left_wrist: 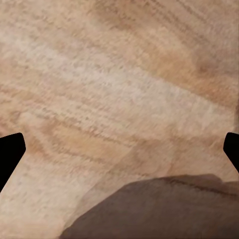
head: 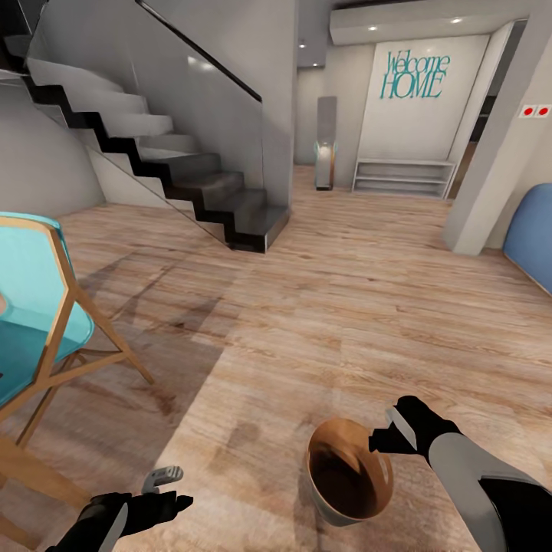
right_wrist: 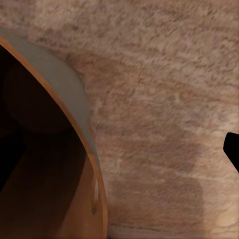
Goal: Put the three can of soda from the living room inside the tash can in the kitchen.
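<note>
The trash can [head: 349, 491] is a grey bin with a brown inside, seen low in the head view on the wood floor just in front of me. My right gripper [head: 392, 435] hovers at its right rim and is open. In the right wrist view the can's rim [right_wrist: 84, 124] curves past, with one black fingertip [right_wrist: 232, 149] outside the wall over the floor and the other lost in the can's dark inside. My left gripper [head: 170, 491] is open over bare floor, left of the can, its fingertips [left_wrist: 11, 149] spread wide. The cans of soda are out of view.
A turquoise chair with a wooden frame [head: 46, 322] stands close on the left. A dark staircase [head: 199, 184] rises at the back left. A pillar [head: 498, 153] and a blue sofa edge [head: 533, 230] are on the right. The hallway with a low shelf [head: 402, 178] lies ahead.
</note>
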